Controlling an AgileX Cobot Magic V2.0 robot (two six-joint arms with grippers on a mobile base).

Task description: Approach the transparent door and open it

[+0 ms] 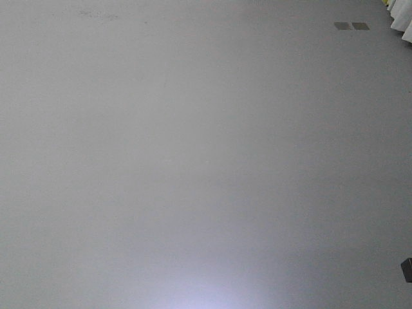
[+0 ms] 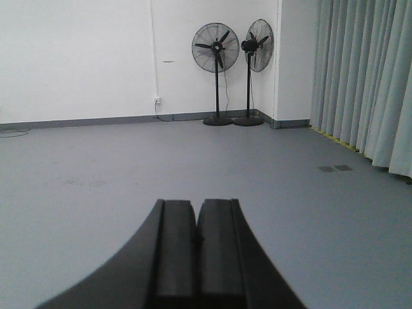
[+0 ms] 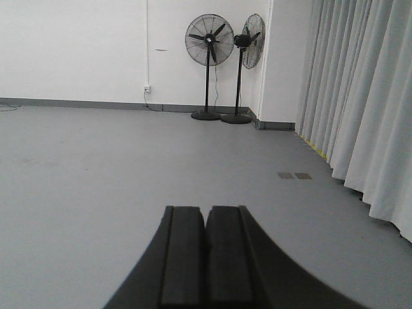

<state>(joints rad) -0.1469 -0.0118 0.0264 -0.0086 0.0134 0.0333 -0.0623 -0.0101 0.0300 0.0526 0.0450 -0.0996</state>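
Note:
The transparent door is out of view in every frame. My left gripper (image 2: 196, 205) is shut and empty, its black fingers pressed together at the bottom of the left wrist view, pointing across a grey floor. My right gripper (image 3: 206, 210) is shut and empty too, in the same pose in the right wrist view. The front view shows mostly bare grey floor (image 1: 193, 161).
Two black pedestal fans (image 2: 216, 71) (image 3: 207, 64) stand by the white far wall near the corner. Pale floor-length curtains (image 2: 367, 77) (image 3: 360, 96) run along the right side. Two small floor plates (image 1: 351, 26) (image 3: 294, 175) lie near the curtains. A wall socket (image 2: 156, 100) sits left of the fans.

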